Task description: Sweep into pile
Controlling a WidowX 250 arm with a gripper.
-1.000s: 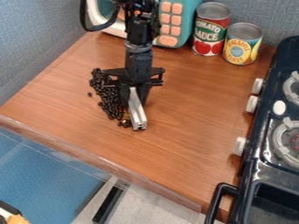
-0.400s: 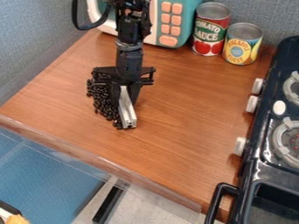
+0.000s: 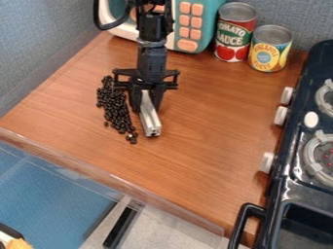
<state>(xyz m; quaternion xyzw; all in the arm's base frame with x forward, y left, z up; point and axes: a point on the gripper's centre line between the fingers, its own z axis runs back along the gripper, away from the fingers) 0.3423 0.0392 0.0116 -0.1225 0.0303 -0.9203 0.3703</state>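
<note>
My gripper [image 3: 147,103] is closed on one straight, grooved metal bar [image 3: 151,120]. Just beside it, on the side away from the stove [image 3: 284,192], small, rounded, glossy black beans [image 3: 118,113], too many to count, lie in a long strip on the wood-grained counter [image 3: 208,146]. Beyond my gripper are one toy microwave [image 3: 209,26] and two upright, ridged metal cans, one with a red-and-green label [image 3: 235,33], one yellow-and-blue [image 3: 266,54].

Black arm [image 3: 151,61], looped black cable [image 3: 98,18]; collar [image 3: 151,44] perhaps greyish
</note>
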